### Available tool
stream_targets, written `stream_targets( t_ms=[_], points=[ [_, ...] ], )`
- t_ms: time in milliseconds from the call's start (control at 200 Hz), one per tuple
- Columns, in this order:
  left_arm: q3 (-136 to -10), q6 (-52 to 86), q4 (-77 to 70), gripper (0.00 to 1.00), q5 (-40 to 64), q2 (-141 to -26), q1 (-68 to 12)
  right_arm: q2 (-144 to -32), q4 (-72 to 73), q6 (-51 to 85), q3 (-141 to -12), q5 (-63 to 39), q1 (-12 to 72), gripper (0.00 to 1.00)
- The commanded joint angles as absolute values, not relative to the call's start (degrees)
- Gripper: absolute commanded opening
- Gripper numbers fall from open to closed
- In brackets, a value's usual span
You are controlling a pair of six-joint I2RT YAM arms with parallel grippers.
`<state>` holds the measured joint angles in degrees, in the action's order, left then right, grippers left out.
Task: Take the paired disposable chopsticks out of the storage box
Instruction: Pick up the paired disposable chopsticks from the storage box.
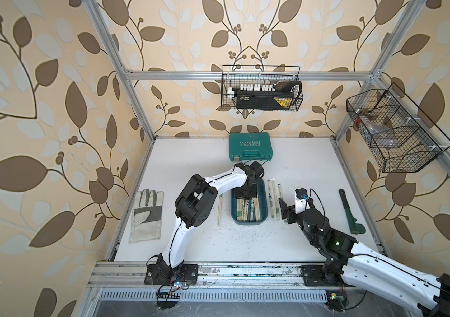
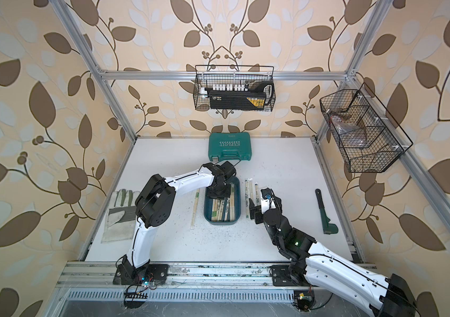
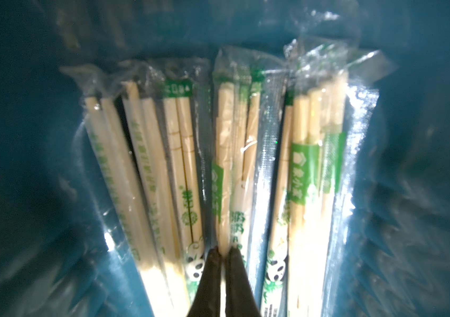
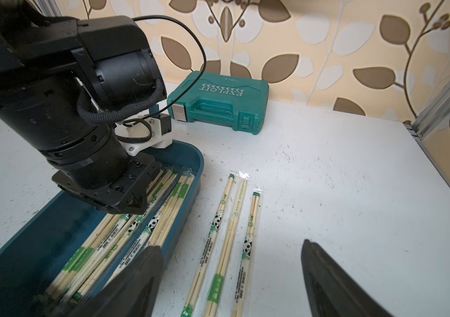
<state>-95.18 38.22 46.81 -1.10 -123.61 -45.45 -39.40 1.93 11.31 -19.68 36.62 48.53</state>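
The storage box [image 1: 248,222] [image 2: 219,221] is a dark teal tray at mid-table, and its wall [image 3: 26,137] fills the left wrist view. Several wrapped chopsticks [image 1: 248,210] [image 2: 222,210] lie lengthwise in it. My left gripper [image 1: 245,199] [image 2: 218,198] [image 3: 223,251] reaches down into the box, its black fingertips [image 3: 210,280] shut on one pale pair [image 3: 226,164] in the middle of the pile. Three pairs [image 1: 273,197] [image 4: 226,233] lie on the table right of the box. My right gripper [image 1: 284,212] [image 2: 254,211] [image 4: 230,245] hovers over them, open and holding nothing. One more pair [image 1: 219,211] lies left of the box.
A green tool case [image 1: 250,146] [image 4: 218,101] stands behind the box. A work glove [image 1: 147,216] lies at the left and a green-handled tool [image 1: 351,212] at the right. Black wire baskets [image 1: 261,89] [image 1: 394,131] hang on the back and right frames.
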Motion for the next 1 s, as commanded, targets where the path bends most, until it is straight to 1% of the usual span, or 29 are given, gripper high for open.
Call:
stream_targets(
  t_ms=[0,807,997],
  points=[
    [-96.27,37.93,47.81,0.0,-1.69,-123.67,-45.62,-38.85,2.29,11.16,-20.39,36.39,48.69,0.82],
    [-93.81,36.9,52.97,0.0,-4.76,-106.89,-45.79,-39.22,2.46,11.07,-20.39,36.43,48.69,0.82],
    [-91.16,35.65,54.96,0.0,-4.34,-100.81,-43.53,-38.89,2.54,10.33,-20.39,35.41,48.69,0.82]
  ],
)
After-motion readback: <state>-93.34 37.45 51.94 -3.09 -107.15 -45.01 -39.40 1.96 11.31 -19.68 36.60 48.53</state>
